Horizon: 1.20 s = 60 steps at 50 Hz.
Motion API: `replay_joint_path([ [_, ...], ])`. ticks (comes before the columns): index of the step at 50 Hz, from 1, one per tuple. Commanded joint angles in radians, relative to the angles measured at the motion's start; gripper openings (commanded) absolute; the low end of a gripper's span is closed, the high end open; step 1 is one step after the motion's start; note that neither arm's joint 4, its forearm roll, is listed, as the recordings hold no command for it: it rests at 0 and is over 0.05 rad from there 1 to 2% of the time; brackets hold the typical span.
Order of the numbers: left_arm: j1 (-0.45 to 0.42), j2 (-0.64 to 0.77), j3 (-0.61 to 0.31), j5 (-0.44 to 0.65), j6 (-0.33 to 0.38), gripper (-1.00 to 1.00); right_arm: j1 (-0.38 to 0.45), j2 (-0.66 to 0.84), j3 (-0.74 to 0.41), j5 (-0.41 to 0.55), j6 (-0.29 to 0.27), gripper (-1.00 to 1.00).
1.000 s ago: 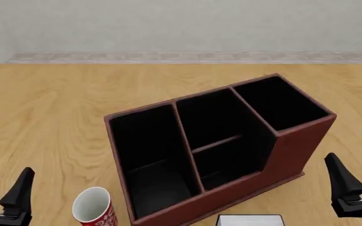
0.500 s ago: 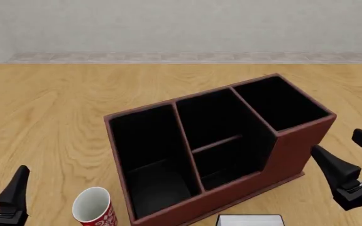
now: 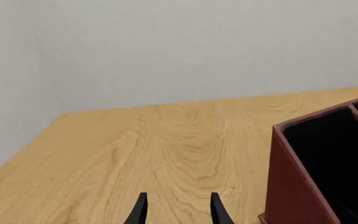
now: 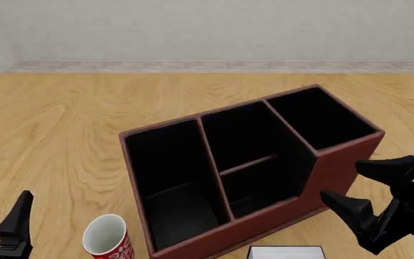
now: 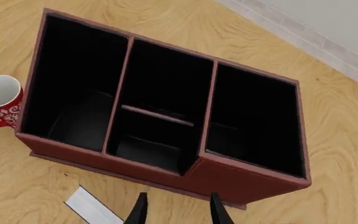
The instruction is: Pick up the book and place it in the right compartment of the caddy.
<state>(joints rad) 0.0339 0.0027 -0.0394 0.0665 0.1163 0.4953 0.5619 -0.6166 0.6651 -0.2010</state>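
Woodgrain table [image 4: 63, 118] under grey wall [image 4: 207, 27]; both claws [image 4: 368, 197] [image 3: 177, 210] released, empty.

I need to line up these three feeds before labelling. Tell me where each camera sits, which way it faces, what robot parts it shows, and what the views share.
Front view: fixed above and behind the arms, looking forward and down at the reddish-brown three-section caddy; shows the left gripper and right gripper.
Left wrist view: behind the left fingers, facing across the wooden table toward the wall.
Right wrist view: above the caddy, looking down into it; fingers show.
Shared: all three see the caddy; front and right wrist also the red-and-white patterned cup.
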Motion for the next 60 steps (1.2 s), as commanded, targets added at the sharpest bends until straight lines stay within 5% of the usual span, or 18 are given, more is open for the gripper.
replay_joint_path([
  [1,0.007,-0.002,0.018,-0.018,0.001,1.0,0.108,0.075,-0.019,0.099,0.01,1.0],
  [21,0.014,-0.002,0.037,-0.013,0.03,1.0,0.168,0.12,-0.11,0.26,-0.013,1.0],
  [29,0.014,-0.002,0.038,-0.009,0.041,1.0,0.245,0.175,-0.146,0.276,0.027,1.0],
  [31,0.013,-0.002,0.038,-0.008,0.037,1.0,0.312,0.201,-0.131,0.268,0.073,1.0],
  [60,0.024,-0.001,0.039,0.007,0.037,1.0,0.524,0.376,-0.085,0.212,0.206,1.0],
])
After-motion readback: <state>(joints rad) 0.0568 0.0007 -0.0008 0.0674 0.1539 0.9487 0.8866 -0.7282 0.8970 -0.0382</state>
